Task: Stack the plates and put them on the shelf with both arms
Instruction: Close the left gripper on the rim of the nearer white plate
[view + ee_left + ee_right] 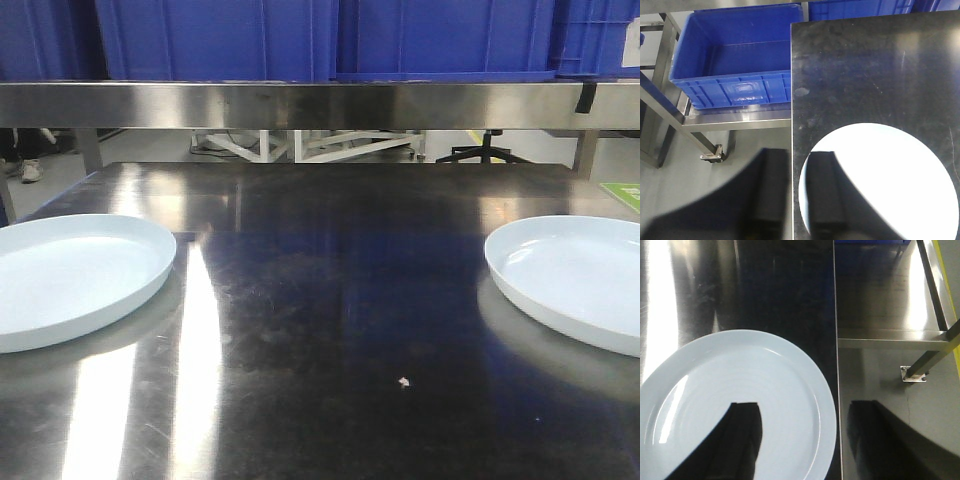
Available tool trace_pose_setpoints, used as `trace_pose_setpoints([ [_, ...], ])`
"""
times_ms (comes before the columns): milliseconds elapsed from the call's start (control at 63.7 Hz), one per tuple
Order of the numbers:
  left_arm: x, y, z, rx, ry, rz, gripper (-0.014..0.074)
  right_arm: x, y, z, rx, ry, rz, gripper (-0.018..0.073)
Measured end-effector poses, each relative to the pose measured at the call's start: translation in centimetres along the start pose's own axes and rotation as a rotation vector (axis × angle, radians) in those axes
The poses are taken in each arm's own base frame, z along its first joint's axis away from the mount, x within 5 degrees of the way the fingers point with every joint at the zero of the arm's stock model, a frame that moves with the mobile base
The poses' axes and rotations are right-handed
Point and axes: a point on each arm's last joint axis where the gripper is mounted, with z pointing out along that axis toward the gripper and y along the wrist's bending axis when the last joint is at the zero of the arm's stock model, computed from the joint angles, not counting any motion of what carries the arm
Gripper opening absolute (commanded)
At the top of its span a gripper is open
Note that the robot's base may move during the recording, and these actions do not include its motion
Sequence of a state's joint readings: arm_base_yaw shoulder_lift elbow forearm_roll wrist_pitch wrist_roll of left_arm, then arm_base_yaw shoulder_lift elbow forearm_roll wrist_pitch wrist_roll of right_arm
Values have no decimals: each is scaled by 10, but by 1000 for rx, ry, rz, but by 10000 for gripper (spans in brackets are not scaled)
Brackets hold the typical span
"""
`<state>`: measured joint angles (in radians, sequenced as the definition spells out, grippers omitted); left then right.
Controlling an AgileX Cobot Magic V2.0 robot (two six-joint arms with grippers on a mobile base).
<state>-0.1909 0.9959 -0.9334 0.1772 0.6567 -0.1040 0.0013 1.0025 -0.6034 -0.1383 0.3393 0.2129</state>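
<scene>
Front view: two pale, glossy plates lie flat on the steel table point(330, 300). The left plate point(70, 275) and the right plate point(575, 280) sit well apart near opposite sides, under a shelf point(320, 105) loaded with blue crates point(220, 40); neither arm shows here. Left wrist view: my left end effector point(797, 165) is only partly open and holds nothing, with one finger over the left plate and the other outside the table edge. Right wrist view: my right end effector point(805, 410) is wide open and empty, straddling the right plate's rim close to the table edge. Risks, as I judge them: an outer finger could strike the table edge on the way down, the slick shallow rim could slip from a pinch, a nudged plate could slide off the table, and the crowded shelf leaves little room.
</scene>
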Motion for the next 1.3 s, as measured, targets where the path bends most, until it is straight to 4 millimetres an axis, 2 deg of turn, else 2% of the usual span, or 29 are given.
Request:
trace_pose_setpoints([
  [47,0,0,4,1,13,-1,563,0,0,0,0,0,0,497],
  [94,1,-1,10,1,33,-15,588,0,0,0,0,0,0,497],
  [267,10,-5,48,-2,181,-44,580,0,0,0,0,0,0,497],
  [424,24,-10,90,-2,327,-36,580,0,0,0,0,0,0,497],
  [644,43,-15,130,-2,461,-20,580,0,0,0,0,0,0,497],
  [848,49,-17,144,-6,486,-26,580,0,0,0,0,0,0,497],
  [1303,48,0,147,-47,468,-63,580,0,0,0,0,0,0,497],
])
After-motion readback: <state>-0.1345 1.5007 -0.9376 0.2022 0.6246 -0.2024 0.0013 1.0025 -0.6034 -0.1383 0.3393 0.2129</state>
